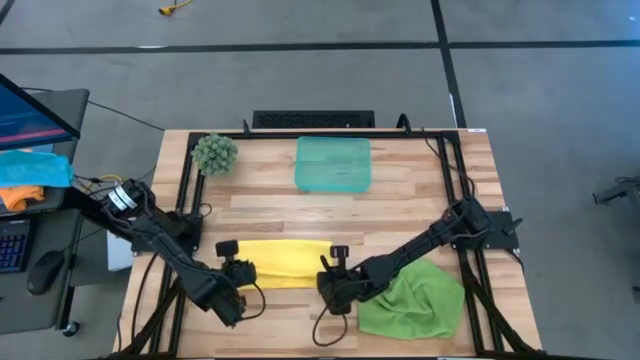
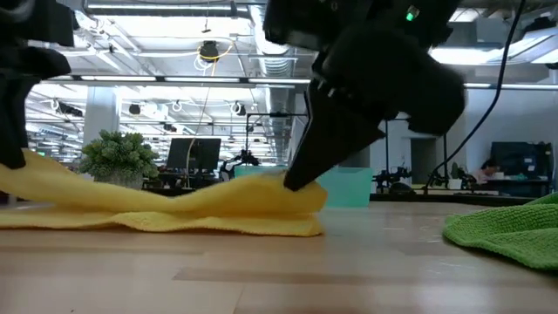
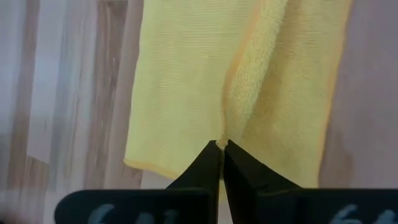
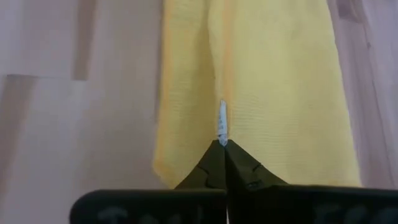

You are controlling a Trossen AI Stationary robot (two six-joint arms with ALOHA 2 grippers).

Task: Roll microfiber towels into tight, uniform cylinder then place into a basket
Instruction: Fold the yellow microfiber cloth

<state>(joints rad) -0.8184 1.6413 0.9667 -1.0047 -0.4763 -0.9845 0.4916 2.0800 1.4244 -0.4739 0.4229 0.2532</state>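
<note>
Far left of the overhead shot there's a desk corner with a blue cloth (image 1: 35, 166) and an orange cloth (image 1: 20, 196) piled on it, off the table (image 1: 270, 200) itself. On the table's upper left sits a small potted green plant (image 1: 214, 153).

Lower left, the left gripper (image 1: 243, 270) is down at the left end of the yellow towel (image 1: 285, 262), jaws pinched tight on the fabric. In the left wrist cam the two dark fingers (image 3: 208, 168) meet at a point with a bit of the towel's folded edge caught between them. The yellow towel (image 3: 236, 81) is folded into a long strip, lying flat across the lower middle of the table.

Upper middle, the basket (image 1: 333, 163) sits by the far edge, well apart from the towel and not holding any cloth.

Just right of center, the right gripper (image 1: 334, 270) is at the towel's right end, jaws also clamped shut on it. The right wrist cam shows the fingers (image 4: 214, 165) closed on the yellow towel (image 4: 261, 74) right where a small white tag (image 4: 222, 121) sticks out. In the table-level cam the towel's end is lifted a bit at the fingertip, with the middle sagging to the wood.

Lower right, the green towel (image 1: 415, 298) lies crumpled in a heap, partly under the right arm.
</note>
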